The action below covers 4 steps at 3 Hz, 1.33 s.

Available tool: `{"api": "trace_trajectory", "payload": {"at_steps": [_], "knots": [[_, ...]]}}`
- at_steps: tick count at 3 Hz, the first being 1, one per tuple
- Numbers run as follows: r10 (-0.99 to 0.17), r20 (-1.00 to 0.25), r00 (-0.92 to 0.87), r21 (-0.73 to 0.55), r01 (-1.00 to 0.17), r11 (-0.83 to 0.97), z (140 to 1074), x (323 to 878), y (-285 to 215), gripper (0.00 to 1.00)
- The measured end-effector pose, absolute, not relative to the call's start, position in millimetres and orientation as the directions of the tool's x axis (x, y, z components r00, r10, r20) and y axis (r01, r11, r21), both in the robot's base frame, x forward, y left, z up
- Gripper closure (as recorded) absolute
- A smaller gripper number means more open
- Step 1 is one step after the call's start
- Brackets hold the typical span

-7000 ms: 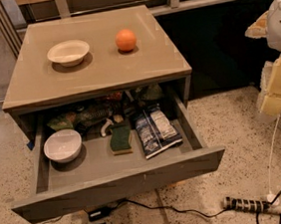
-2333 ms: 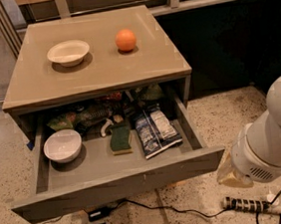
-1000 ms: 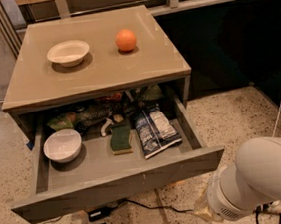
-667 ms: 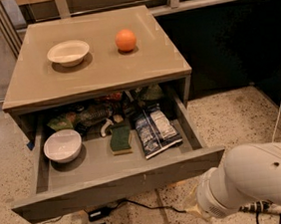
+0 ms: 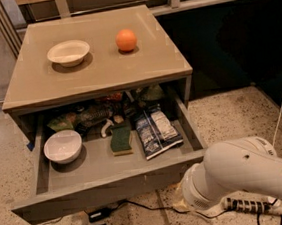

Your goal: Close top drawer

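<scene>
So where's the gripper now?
Camera view, lower right: the gripper, mostly hidden behind the arm, is below the right end of the open top drawer.

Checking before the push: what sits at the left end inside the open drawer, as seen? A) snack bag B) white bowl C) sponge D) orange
B: the white bowl sits at the drawer's left end; the gripper is hidden behind the arm, by the drawer's right front corner.

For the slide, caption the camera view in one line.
Top drawer stands open, contents showing; the robot's hand sits low by its front's right end.
</scene>
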<state>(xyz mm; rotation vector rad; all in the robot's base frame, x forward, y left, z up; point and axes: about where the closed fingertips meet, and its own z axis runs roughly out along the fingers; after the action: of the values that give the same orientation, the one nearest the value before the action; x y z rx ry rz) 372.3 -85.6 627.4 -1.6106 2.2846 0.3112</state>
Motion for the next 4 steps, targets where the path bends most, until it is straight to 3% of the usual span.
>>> {"api": "trace_trajectory", "payload": {"at_steps": [2, 4], "knots": [[-0.908, -0.368, -0.199, -0.059, -0.970, 0.237, 618, 428, -69, 1.00], [-0.909, -0.376, -0.182, -0.087, -0.969, 0.230, 617, 440, -64, 1.00]]}}
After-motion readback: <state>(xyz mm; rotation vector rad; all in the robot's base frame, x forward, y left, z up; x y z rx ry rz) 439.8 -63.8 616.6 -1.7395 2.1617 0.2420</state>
